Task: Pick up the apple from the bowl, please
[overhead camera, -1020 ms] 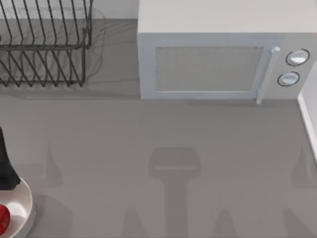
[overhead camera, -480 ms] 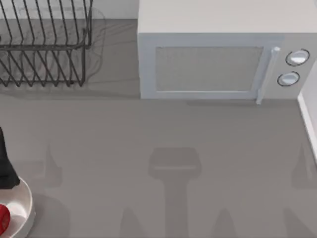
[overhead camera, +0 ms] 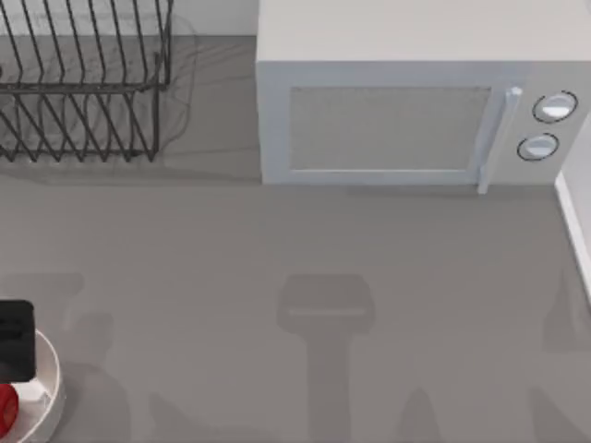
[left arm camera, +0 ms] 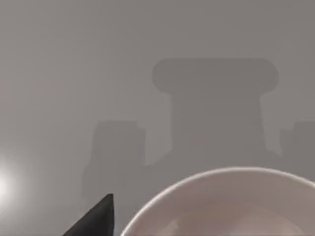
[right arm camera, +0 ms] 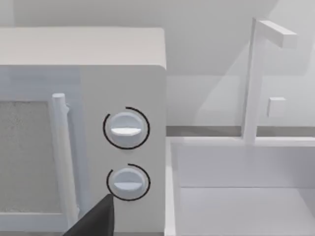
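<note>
Hovering over the bowl (overhead camera: pixel 48 392) rim at the tabletop's left edge, the left end effector (overhead camera: pixel 16 340), finger spacing indiscernible, sits just beyond the apple (overhead camera: pixel 6 409) inside that bowl.

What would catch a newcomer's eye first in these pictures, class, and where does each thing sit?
The small glossy red apple stands out most, lying in the round white bowl at the table's front left corner, with the black left gripper over the bowl's far rim. Next comes the big pale grey microwave at the back right, two round dials beside its door. A dark wire dish rack fills the back left corner.
</note>
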Robot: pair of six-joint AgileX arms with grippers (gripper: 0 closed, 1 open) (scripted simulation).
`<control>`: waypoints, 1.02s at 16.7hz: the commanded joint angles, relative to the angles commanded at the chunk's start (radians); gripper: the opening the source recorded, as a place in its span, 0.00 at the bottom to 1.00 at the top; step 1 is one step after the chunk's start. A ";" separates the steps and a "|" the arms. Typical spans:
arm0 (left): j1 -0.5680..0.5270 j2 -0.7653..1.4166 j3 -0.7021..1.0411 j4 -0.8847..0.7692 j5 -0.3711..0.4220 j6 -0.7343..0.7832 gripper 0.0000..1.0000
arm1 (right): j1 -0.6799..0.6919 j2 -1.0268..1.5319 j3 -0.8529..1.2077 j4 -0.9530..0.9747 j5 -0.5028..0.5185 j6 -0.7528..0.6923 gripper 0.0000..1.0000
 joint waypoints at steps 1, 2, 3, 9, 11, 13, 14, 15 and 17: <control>0.004 0.086 0.050 -0.077 0.000 0.005 1.00 | 0.000 0.000 0.000 0.000 0.000 0.000 1.00; 0.007 0.169 0.099 -0.151 0.000 0.009 1.00 | 0.000 0.000 0.000 0.000 0.000 0.000 1.00; 0.011 0.247 0.145 -0.220 0.000 0.014 1.00 | 0.000 0.000 0.000 0.000 0.000 0.000 1.00; 0.026 0.554 0.341 -0.506 0.000 0.032 1.00 | 0.000 0.000 0.000 0.000 0.000 0.000 1.00; 0.027 0.580 0.361 -0.532 0.000 0.034 1.00 | 0.000 0.000 0.000 0.000 0.000 0.000 1.00; 0.027 0.580 0.361 -0.532 0.000 0.034 1.00 | 0.000 0.000 0.000 0.000 0.000 0.000 1.00; 0.027 0.580 0.361 -0.532 0.000 0.034 1.00 | 0.000 0.000 0.000 0.000 0.000 0.000 1.00; 0.023 0.576 0.357 -0.530 0.000 0.033 1.00 | 0.000 0.000 0.000 0.000 0.000 0.000 1.00; 0.023 0.584 0.347 -0.515 0.000 0.034 1.00 | 0.000 0.000 0.000 0.000 0.000 0.000 1.00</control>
